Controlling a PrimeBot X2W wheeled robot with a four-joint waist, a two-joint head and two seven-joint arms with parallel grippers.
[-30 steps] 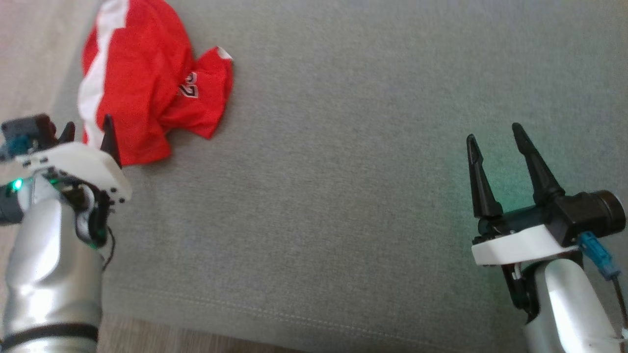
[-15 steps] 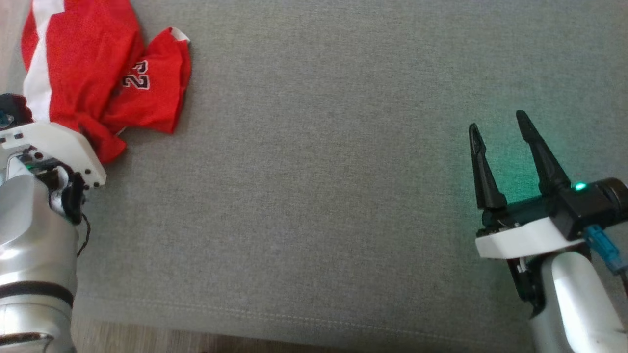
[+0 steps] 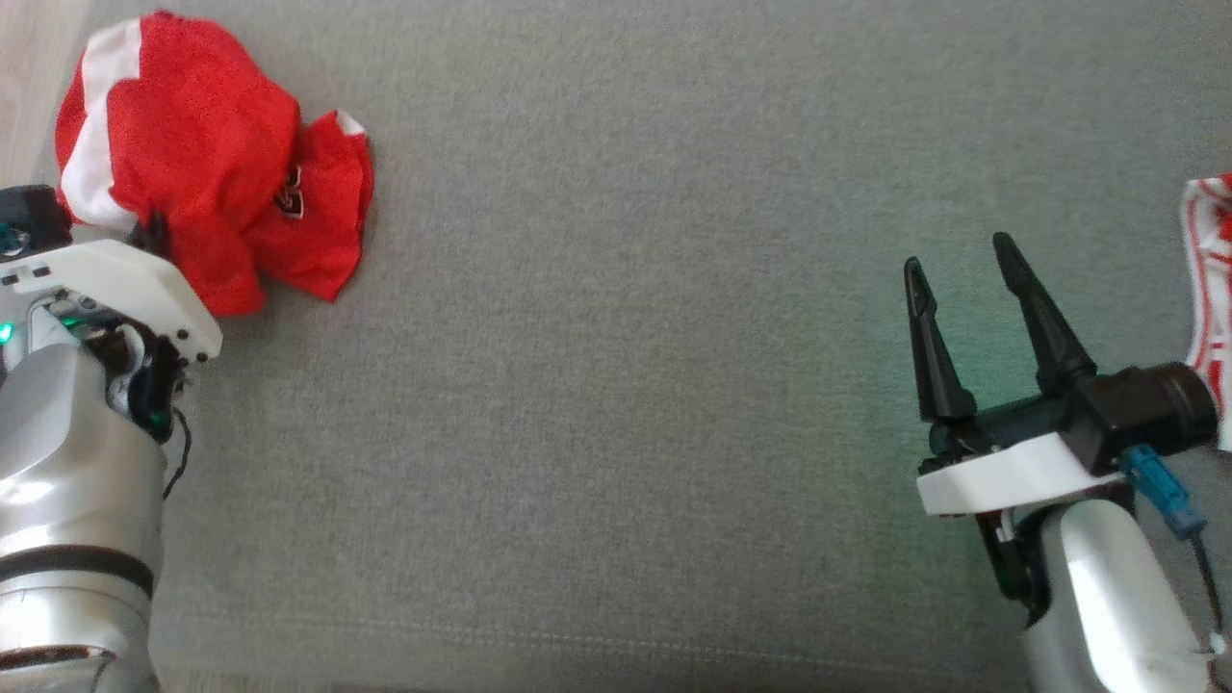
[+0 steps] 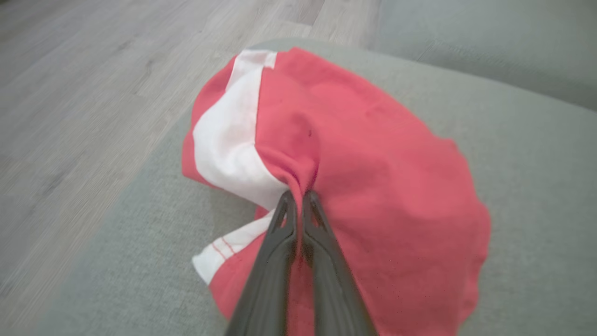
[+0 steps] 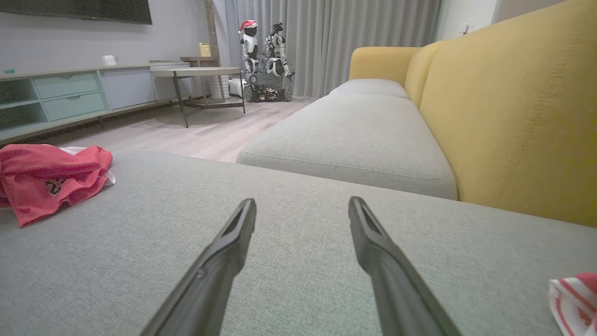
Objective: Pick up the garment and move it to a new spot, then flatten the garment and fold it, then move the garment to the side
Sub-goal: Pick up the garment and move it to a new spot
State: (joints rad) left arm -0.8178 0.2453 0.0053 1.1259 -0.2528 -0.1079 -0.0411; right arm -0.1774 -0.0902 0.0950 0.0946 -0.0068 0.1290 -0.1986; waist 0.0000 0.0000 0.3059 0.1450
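At the left corner of the sofa cushion (image 3: 616,385), the left gripper (image 4: 298,200) pinches the red jersey (image 4: 373,163); free space lies rightward, toward the open, empty right gripper (image 3: 955,252).

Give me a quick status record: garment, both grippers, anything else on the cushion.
garment: red with white band, bunched at left edge of cushion
left gripper: shut on a fold of the garment
right gripper: open, empty, apart from the garment
other: striped cloth at far right
stage: grasped, not yet flattened
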